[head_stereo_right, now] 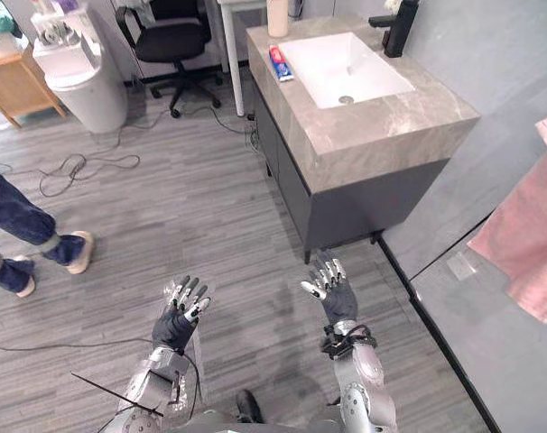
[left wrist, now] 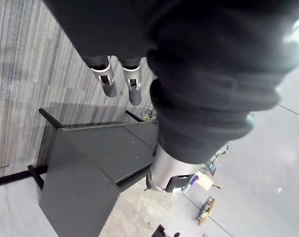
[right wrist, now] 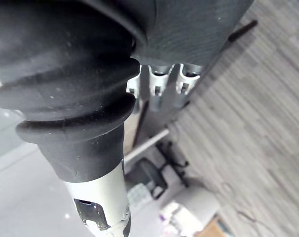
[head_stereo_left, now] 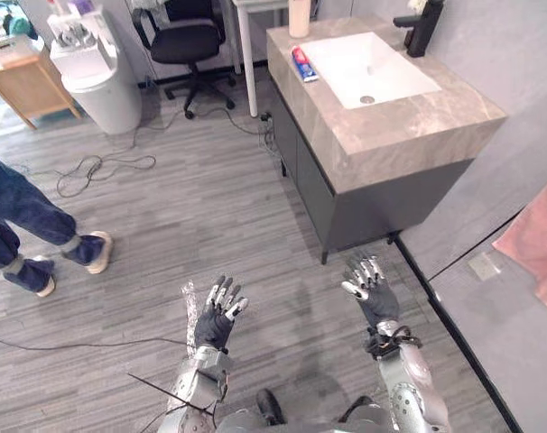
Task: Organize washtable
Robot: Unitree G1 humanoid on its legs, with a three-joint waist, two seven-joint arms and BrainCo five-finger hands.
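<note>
Plainly, the fingers [head_stereo_left: 227, 294] of the left hand [head_stereo_left: 215, 320] are straight, spread and empty. The right hand [head_stereo_left: 375, 293] is the same, and both hang over the floor [head_stereo_left: 210, 207]. Well ahead stands the tabletop [head_stereo_left: 409, 126] — a tube [head_stereo_left: 302, 65] lies on it just beside the sink [head_stereo_left: 368, 68], its long axis running away from the robot. The right hand is nearer — probably the likelier reach.
</note>
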